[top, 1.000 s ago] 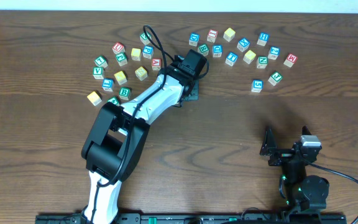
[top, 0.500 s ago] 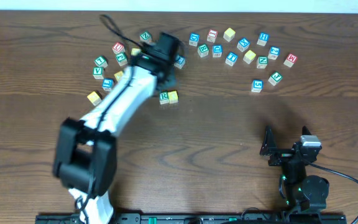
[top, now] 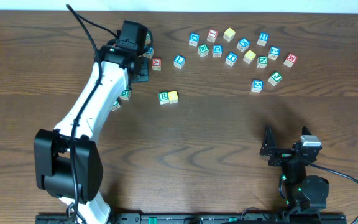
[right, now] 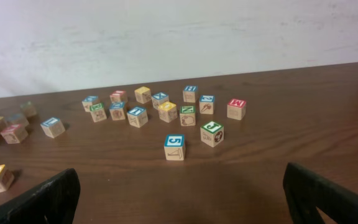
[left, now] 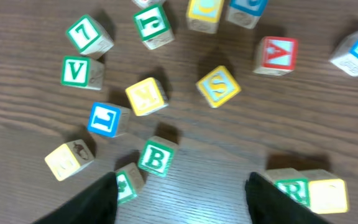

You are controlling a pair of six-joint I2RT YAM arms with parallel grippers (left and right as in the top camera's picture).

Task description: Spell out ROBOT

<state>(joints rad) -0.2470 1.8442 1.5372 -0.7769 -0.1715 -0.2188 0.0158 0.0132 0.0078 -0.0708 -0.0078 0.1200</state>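
Overhead, R cube (top: 163, 97) touching yellow cube (top: 173, 96), bare table (top: 216, 137) around them

Left arm (top: 98, 93) has swung from mid-scene to far left. Left gripper (left: 182, 193) is now over other cubes, fingers spread, nothing between them. R cube (top: 164, 97) and yellow-topped cube (top: 173, 96), touching, are now uncovered; they seem to have been set down there.
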